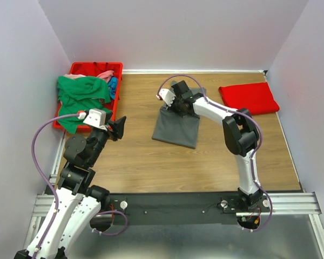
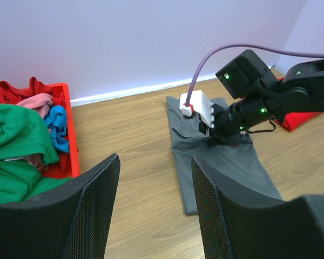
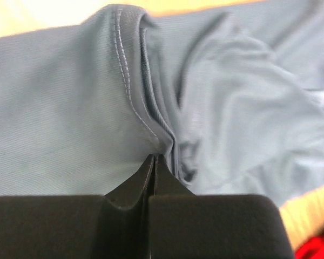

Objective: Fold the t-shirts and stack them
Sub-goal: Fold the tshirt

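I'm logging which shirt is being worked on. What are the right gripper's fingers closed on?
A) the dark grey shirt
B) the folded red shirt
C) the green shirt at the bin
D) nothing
A: the right gripper has its tips closed on a gathered fold of the dark grey t-shirt.

Right arm (image 1: 240,135) reaches forward from its base, elbow bent high, forearm angling in over the grey shirt (image 1: 175,129). Right gripper (image 3: 154,157) is down on the shirt's far end, wrist tipped low, jaws pressed together with a fold pinched at the tips. Left arm (image 1: 78,156) is folded up well left of the shirt, wrist raised and turned toward it. Left gripper (image 2: 155,159) hangs in the air, clear of the shirt, its fingers (image 2: 92,210) spread wide apart with nothing between them.
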You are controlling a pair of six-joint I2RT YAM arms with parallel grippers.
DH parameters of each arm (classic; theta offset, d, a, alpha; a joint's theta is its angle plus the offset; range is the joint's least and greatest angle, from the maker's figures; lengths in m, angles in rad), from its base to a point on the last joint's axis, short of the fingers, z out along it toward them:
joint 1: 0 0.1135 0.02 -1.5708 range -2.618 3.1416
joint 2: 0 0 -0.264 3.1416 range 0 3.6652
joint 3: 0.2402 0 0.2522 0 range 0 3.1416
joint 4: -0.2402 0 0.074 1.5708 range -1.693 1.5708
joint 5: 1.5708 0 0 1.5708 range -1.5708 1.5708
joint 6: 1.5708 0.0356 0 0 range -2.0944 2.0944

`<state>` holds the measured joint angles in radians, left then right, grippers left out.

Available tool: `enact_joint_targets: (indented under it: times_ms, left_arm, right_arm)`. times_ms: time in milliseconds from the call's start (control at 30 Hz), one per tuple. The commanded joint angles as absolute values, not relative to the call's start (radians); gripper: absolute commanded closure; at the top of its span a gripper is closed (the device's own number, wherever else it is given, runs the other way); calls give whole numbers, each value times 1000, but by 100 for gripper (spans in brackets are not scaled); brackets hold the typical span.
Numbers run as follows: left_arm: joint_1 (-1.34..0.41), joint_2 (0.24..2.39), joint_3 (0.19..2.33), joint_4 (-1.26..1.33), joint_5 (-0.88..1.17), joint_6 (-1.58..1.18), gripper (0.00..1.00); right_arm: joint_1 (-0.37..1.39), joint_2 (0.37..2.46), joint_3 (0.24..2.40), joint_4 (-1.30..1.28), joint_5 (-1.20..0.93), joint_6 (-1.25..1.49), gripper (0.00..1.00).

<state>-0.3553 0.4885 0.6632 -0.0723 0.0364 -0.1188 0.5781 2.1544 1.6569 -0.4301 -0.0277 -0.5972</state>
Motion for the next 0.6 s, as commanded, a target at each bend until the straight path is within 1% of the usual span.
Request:
enact_joint_targets:
  times_ms: [0,167,233,267,300,367,400,467,500,567]
  left_arm:
    - [-357,482,655,-63,14,-103,36]
    - [-357,488,657,-63,20,-104,36]
    - [-356,486,655,-58,26,-107,28]
    - [-357,480,644,-52,32,-115,20]
    - [-357,474,634,-45,40,-124,14]
    - [-357,466,608,-6,61,-150,6]
    - [-357,463,589,-5,86,-172,2]
    - [-357,475,584,37,113,-199,1]
    - [-357,500,578,44,158,-224,2]
    - [-356,534,572,75,202,-261,2]
  right_arm:
    - [552,2197,1707,-400,54,-568,94]
    - [523,2229,1743,-400,67,-555,93]
    - [511,2227,1746,-400,69,-549,93]
    - [502,2220,1744,-400,72,-546,92]
    - [499,2209,1744,-399,69,-545,92]
    - [489,2155,1730,-400,55,-543,89]
    - [480,2132,1721,-400,49,-543,87]
    - [473,2032,1662,-399,6,-552,82]
    - [466,1988,1635,-402,-32,-569,74]
    - [465,1904,1554,-403,-130,-604,63]
